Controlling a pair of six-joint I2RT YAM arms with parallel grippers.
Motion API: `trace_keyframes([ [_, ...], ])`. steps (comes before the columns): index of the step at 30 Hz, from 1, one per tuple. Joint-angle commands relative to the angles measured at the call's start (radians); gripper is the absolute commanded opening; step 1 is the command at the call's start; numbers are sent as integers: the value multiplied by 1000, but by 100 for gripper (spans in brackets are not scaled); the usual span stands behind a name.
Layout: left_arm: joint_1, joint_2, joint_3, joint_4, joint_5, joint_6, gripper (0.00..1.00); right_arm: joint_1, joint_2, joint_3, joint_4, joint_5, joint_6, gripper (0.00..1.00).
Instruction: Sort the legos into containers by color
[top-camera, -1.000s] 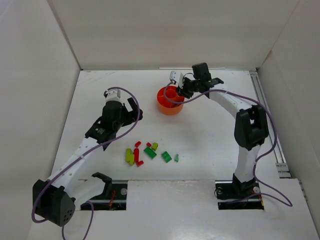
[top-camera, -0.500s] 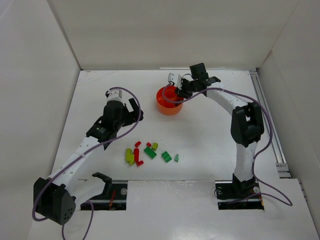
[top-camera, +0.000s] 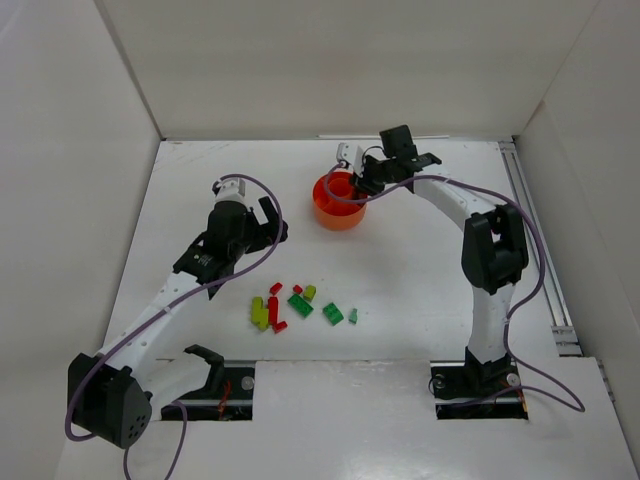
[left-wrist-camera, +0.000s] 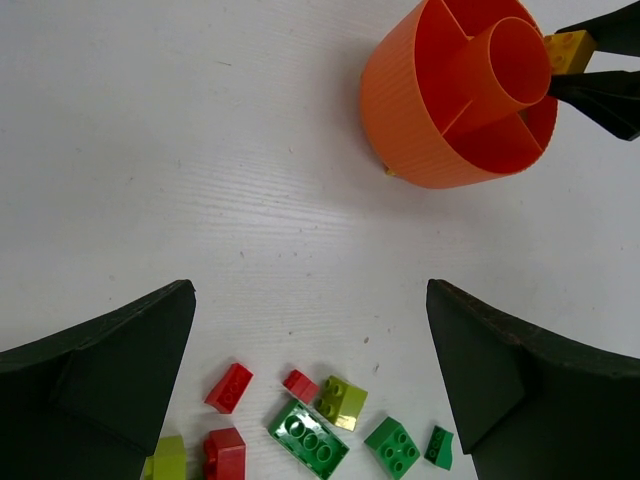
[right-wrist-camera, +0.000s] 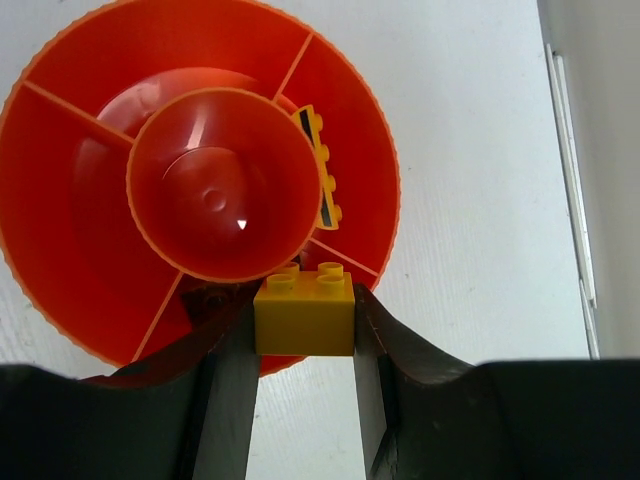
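The orange dish stands at the back centre. My right gripper is shut on a yellow brick and holds it over the dish's right rim. Another yellow brick lies in a compartment on the right. My left gripper is open and empty, hovering left of the dish and behind the loose legos. Its wrist view shows red, lime and green bricks on the table between its fingers, the dish, and the held yellow brick.
White walls enclose the table on the left, back and right. A rail runs along the right side. The loose bricks lie in a cluster near the front centre, just ahead of the arm bases.
My right gripper has moved slightly left with the yellow brick, onto the dish's edge. My left arm has shifted only slightly.
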Motion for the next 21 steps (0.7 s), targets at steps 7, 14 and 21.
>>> trace_keyframes([
  [7, 5, -5, 45, 40, 15, 16, 100, 19, -36, 72, 103, 20, 124, 39],
  [14, 5, 4, 55, 40, 15, 16, 100, 51, 3, 146, 127, 163, 266, 38],
  [21, 5, 23, 55, 49, 24, 16, 100, 97, 50, 216, 80, 243, 346, 38],
])
